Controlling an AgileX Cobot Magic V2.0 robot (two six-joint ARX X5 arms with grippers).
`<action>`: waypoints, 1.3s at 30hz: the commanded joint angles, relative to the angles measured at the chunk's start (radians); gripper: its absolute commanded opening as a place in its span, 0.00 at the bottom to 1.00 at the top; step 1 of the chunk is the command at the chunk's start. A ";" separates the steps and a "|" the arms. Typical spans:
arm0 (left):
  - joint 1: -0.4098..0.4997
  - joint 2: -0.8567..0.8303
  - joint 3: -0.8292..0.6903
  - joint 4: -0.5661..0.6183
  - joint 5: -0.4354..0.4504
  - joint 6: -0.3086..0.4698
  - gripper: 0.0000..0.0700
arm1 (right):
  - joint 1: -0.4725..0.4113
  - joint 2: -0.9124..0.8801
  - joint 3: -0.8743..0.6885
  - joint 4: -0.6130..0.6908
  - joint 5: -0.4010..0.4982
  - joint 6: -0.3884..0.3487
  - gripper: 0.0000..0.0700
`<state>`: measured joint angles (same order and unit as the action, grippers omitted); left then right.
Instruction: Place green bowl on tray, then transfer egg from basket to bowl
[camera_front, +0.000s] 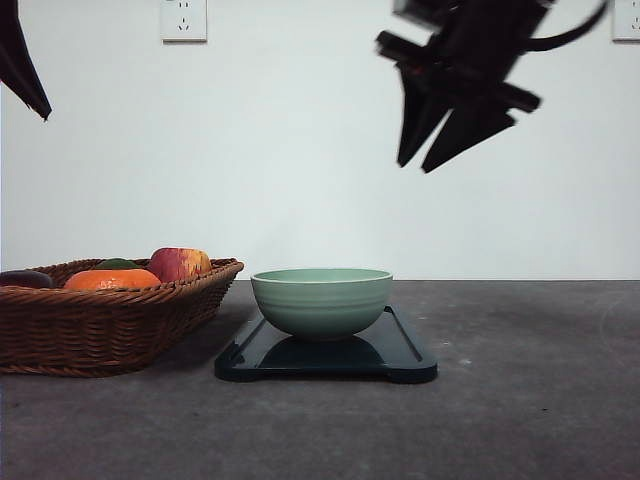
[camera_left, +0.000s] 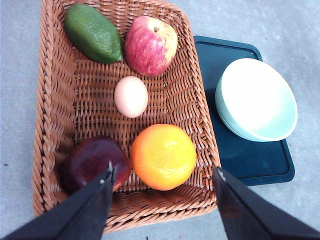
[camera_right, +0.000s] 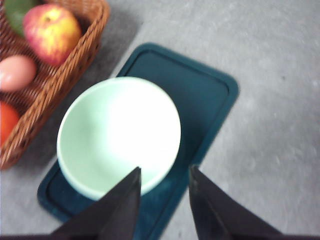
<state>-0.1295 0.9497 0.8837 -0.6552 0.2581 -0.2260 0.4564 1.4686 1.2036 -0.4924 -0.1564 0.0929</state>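
The green bowl stands on the tray. The egg lies in the basket. Both the left end effector and the right end effector hang open, holding nothing.

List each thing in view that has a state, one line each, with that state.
green bowl: upright on the tray, empty.
tray: flat on the table, holding the bowl.
basket: on the table beside the tray, holding fruit and the egg.
egg: lying in the basket, not gripped.
left gripper: open, above the basket, holding nothing.
right gripper: open, raised above the bowl, holding nothing.
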 joint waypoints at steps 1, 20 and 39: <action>-0.003 0.005 0.026 0.008 0.001 0.001 0.56 | 0.006 -0.056 -0.068 0.048 0.000 -0.006 0.27; -0.003 0.006 0.028 -0.022 0.002 0.008 0.55 | 0.006 -0.670 -0.578 0.062 0.070 0.027 0.27; -0.097 0.441 0.455 -0.218 -0.103 0.161 0.55 | 0.006 -0.752 -0.597 0.043 0.112 0.027 0.27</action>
<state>-0.2218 1.3626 1.3056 -0.8743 0.1608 -0.0976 0.4567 0.7139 0.6029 -0.4612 -0.0485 0.1093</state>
